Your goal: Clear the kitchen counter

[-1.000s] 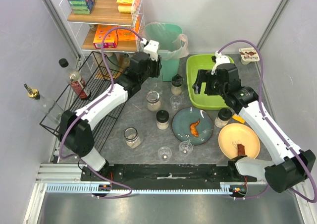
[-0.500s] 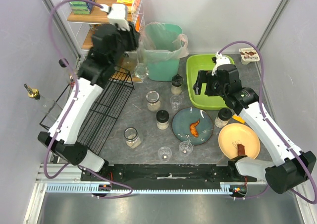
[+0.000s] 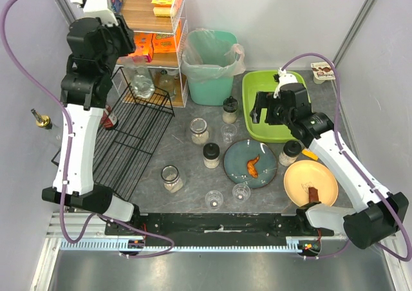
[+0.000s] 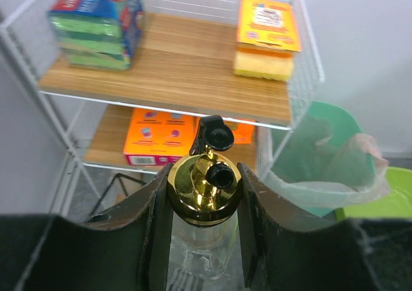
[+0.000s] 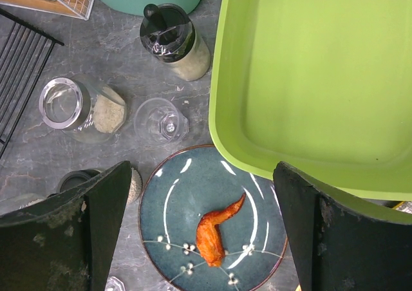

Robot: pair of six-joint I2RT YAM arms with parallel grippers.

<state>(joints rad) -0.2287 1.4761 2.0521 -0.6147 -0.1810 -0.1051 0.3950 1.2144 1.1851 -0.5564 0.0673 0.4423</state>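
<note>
The kitchen counter point(image 3: 183, 152) is dark grey and mottled. My left gripper point(image 3: 125, 49) is raised in front of the wire shelf and shut on the gold pourer cap of a clear glass bottle point(image 3: 143, 85). In the left wrist view the cap point(image 4: 201, 189) sits gripped between both fingers of the gripper point(image 4: 203, 175). My right gripper point(image 3: 261, 107) is open and empty. In the right wrist view it point(image 5: 201, 172) hangs above a blue plate point(image 5: 174, 204) with a chicken wing point(image 5: 215, 230).
Black wire rack point(image 3: 132, 136) at left holds a dark sauce bottle point(image 3: 106, 114) and a second gold-capped bottle point(image 3: 44, 121). Teal bin point(image 3: 209, 65), lime-green tub point(image 3: 273, 127), orange plate point(image 3: 311, 183), several jars and small glasses point(image 3: 241, 191) stand on the counter.
My left arm swung up and to the left with the glass bottle, from beside the teal bin to in front of the shelf above the wire rack. The right arm has not moved.
</note>
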